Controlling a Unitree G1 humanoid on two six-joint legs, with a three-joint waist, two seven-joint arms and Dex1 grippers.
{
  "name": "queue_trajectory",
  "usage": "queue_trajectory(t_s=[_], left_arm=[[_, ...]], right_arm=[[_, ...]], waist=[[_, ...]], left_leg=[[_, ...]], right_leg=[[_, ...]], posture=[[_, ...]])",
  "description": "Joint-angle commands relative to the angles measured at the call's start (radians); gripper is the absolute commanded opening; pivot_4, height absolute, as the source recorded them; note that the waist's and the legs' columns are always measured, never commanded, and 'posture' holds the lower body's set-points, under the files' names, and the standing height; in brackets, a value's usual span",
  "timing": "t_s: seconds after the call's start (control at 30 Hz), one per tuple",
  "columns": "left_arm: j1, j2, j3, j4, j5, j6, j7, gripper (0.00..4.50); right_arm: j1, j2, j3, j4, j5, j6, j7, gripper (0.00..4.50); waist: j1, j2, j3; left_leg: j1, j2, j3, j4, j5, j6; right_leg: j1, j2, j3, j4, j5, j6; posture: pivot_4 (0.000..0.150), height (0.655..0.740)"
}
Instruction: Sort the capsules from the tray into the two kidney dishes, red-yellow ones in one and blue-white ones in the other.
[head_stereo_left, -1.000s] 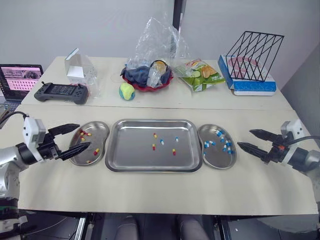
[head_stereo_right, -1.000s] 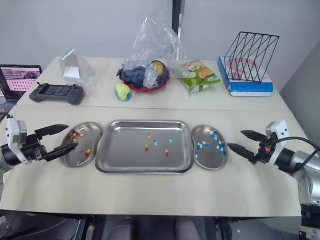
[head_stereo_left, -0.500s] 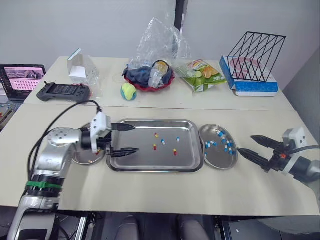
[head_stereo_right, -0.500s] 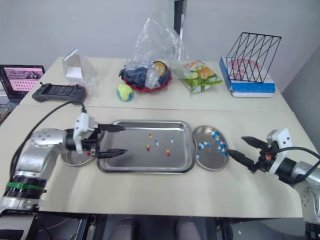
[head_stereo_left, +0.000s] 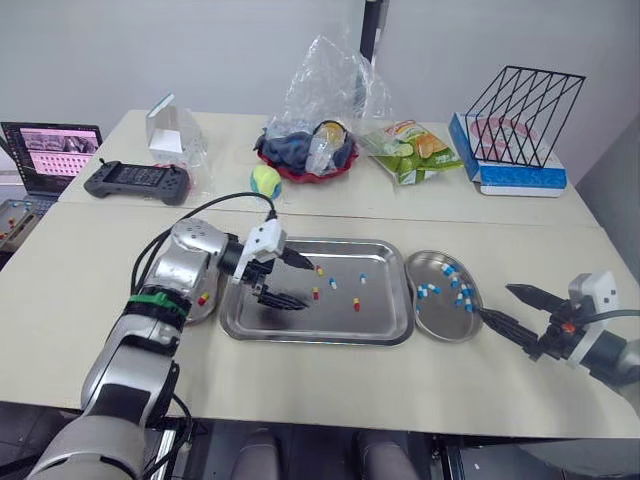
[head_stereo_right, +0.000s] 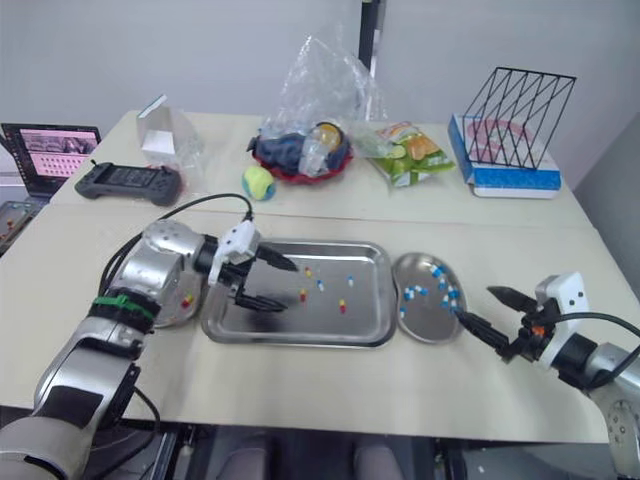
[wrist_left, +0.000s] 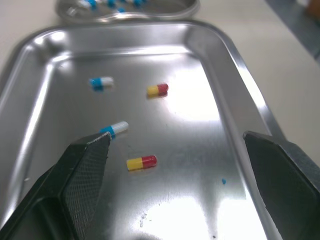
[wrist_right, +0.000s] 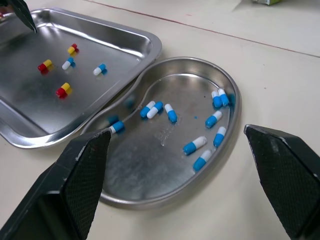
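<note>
The steel tray (head_stereo_left: 380, 320) holds three red-yellow capsules (wrist_left: 141, 162) and two blue-white capsules (wrist_left: 115, 129). My left gripper (head_stereo_left: 298, 282) hangs open just over the tray's left half, with a red-yellow capsule (head_stereo_left: 315, 293) close in front of its fingers and nothing between them. The left kidney dish (head_stereo_left: 198, 316) is mostly hidden behind that arm and shows a red-yellow capsule. The right kidney dish (wrist_right: 165, 190) holds several blue-white capsules (wrist_right: 194, 145). My right gripper (head_stereo_left: 515, 308) is open and empty, low over the table just right of that dish.
Behind the tray stand a game controller (head_stereo_left: 137, 183), a laptop (head_stereo_left: 52, 150), a small clear box (head_stereo_left: 170, 125), a tennis ball (head_stereo_left: 265, 180), a red bowl under a plastic bag (head_stereo_left: 308, 155), a snack bag (head_stereo_left: 415, 150) and a wire rack (head_stereo_left: 520, 105) on a blue box.
My left gripper has swung from beside the left kidney dish to over the tray's left half, staying open. The right gripper has barely moved. The camera has shifted.
</note>
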Motion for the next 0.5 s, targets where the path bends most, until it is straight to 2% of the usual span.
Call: queue_trajectory(t_s=[0.03,0.2,0.3,0.5], left_arm=[[-0.082,-0.039,-0.017,0.124,0.053,-0.110,-0.011,4.50],[-0.149,-0.099,-0.028,0.265,0.105,-0.180,-0.011,4.50],[-0.170,-0.114,-0.019,0.316,0.141,-0.216,-0.011,3.69],[-0.195,-0.128,-0.019,0.363,0.184,-0.204,-0.011,1.72]], right_arm=[[0.022,0.010,-0.053,-0.062,0.033,0.003,-0.024,4.47],[0.066,0.026,-0.072,-0.098,0.038,0.003,-0.045,4.47],[0.075,0.026,-0.077,-0.107,0.043,0.004,-0.054,4.50],[0.086,0.016,-0.077,-0.104,0.018,-0.012,-0.070,4.50]], waist=[[-0.001,0.000,0.000],[-0.004,0.000,0.000],[-0.004,0.000,0.000],[-0.002,0.000,0.000]], left_leg=[[0.000,0.000,0.000,0.000,0.000,0.000],[-0.001,0.000,-0.002,0.000,0.000,0.000],[-0.002,0.000,-0.002,0.000,0.000,0.000],[-0.003,-0.001,-0.003,0.001,0.000,0.000]], right_leg=[[0.000,0.000,0.000,0.000,0.000,0.000],[0.000,0.000,0.000,0.000,0.000,0.000],[0.000,0.000,0.000,0.000,0.000,0.000],[0.000,0.000,-0.001,0.000,0.000,0.001]], posture=[[0.150,0.7174],[0.150,0.7174],[0.150,0.7174],[0.150,0.7174]])
